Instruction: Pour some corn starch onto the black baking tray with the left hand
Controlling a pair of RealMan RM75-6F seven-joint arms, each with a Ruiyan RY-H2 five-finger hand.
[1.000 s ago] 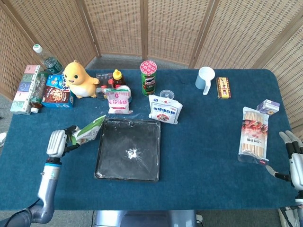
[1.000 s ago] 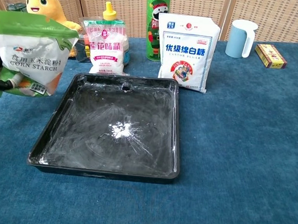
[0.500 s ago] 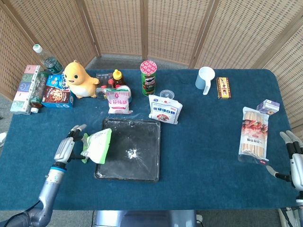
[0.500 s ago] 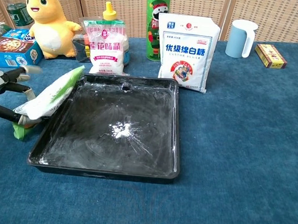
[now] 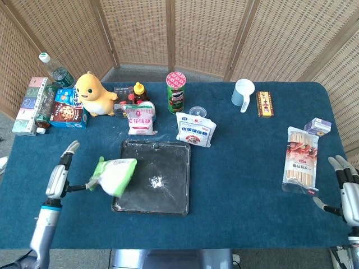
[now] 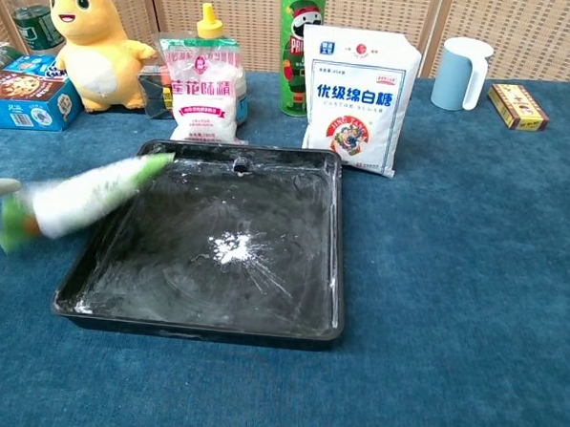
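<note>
over tray's left rim: corn starch bag (image 5: pixel 115 176) | just right of left hand (image 5: pixel 58 177) | fingers spread, grip unclear

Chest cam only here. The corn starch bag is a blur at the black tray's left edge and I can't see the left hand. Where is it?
Observer: In the head view the left hand sits left of the white and green corn starch bag with its fingers spread. One finger reaches toward the bag's green corner, but I can't tell if it grips.
Operator: Right hand?
Observer: The right hand is at the table's right edge, fingers apart, holding nothing.
Operator: Anything near it?
Observer: A clear packet of pale sticks with a red label lies just left of it, not touching.
</note>
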